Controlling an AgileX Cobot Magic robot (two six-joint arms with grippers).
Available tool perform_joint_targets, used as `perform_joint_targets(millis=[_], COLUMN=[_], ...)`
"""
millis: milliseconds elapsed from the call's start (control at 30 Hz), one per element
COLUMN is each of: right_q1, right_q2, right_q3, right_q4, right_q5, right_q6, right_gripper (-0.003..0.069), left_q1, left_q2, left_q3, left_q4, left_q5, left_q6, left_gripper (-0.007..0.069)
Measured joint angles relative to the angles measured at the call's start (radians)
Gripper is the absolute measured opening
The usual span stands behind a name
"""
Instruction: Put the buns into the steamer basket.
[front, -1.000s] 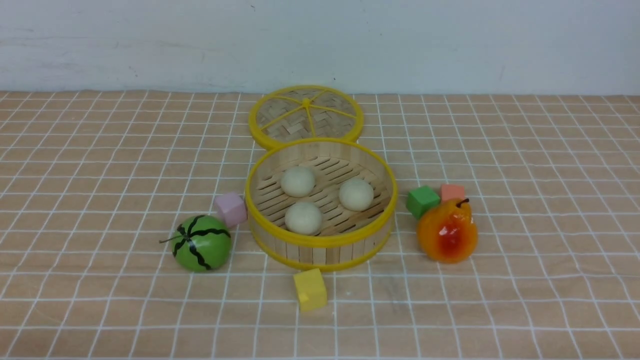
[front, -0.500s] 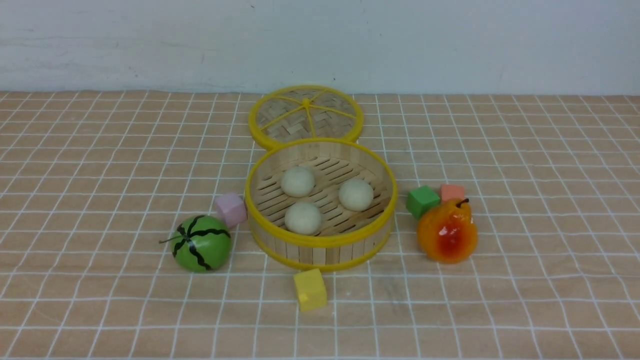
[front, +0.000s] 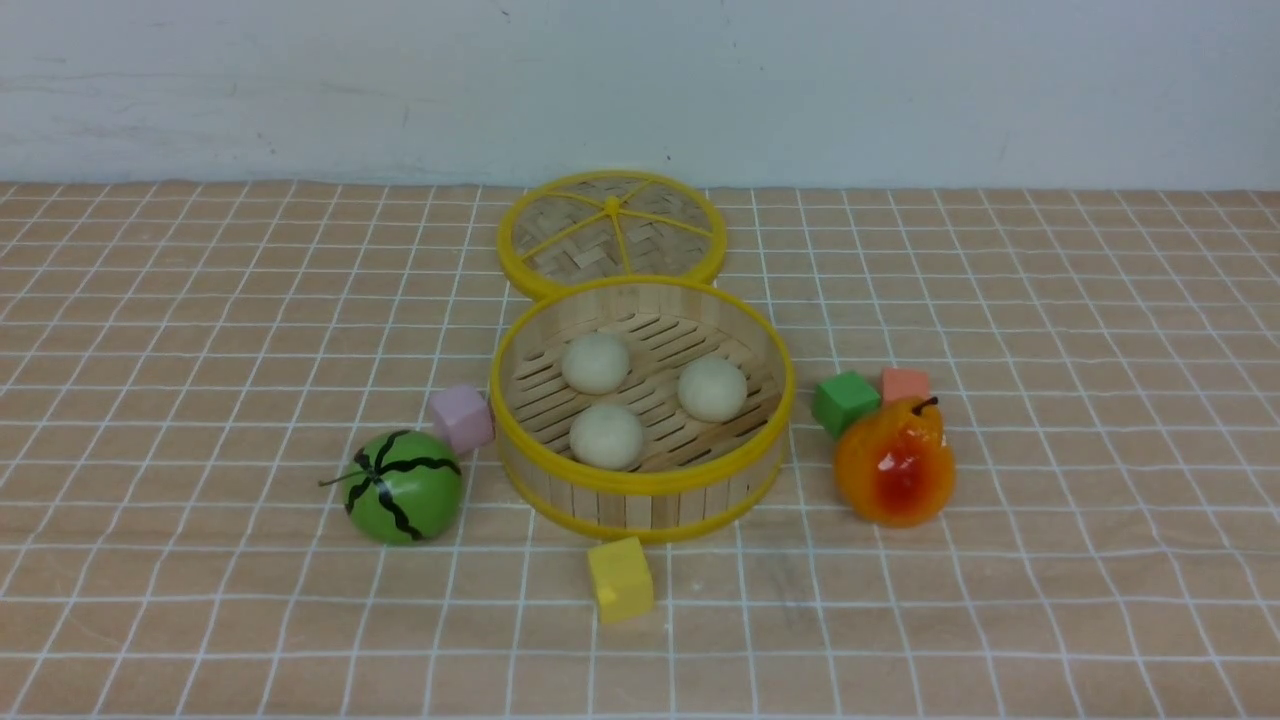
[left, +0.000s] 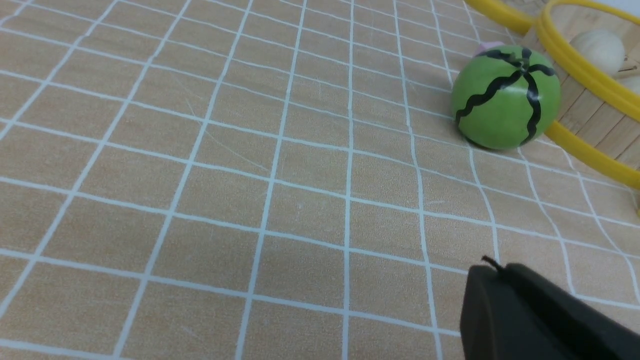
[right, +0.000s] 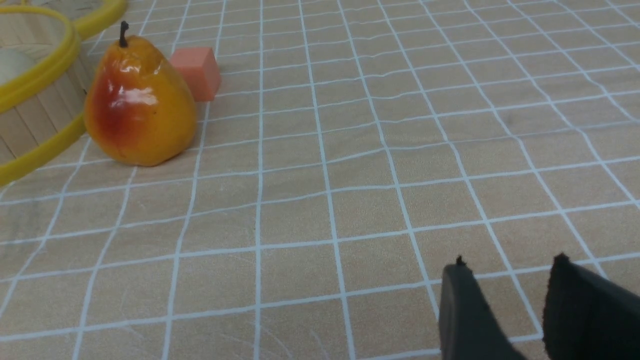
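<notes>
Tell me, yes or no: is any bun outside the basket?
No: in the front view all three buns lie inside the basket.

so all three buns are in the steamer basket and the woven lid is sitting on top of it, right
Not quite. The three buns are in the steamer basket, but the woven lid is off, lying on the cloth behind the open basket. The front view shows it.

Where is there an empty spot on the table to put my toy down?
The checked cloth is bare left of the watermelon toy and right of the pear. It is crowded around the steamer basket: pink cube, yellow cube, green cube, lid.
</notes>
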Motion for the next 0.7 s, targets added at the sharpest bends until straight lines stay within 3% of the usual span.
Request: perform_joint_targets(millis=[700], right_q1=[0.000], right_q2=[0.000], right_q3=[0.000], right_q4=[0.000], right_q5=[0.000], right_q6=[0.000], right_gripper=[0.0241], left_q1=[0.000], left_q2=[0.000], left_q3=[0.000], left_q4=[-0.001], left_q5=[0.000], left_q6=[0.000], left_gripper=[0.0008])
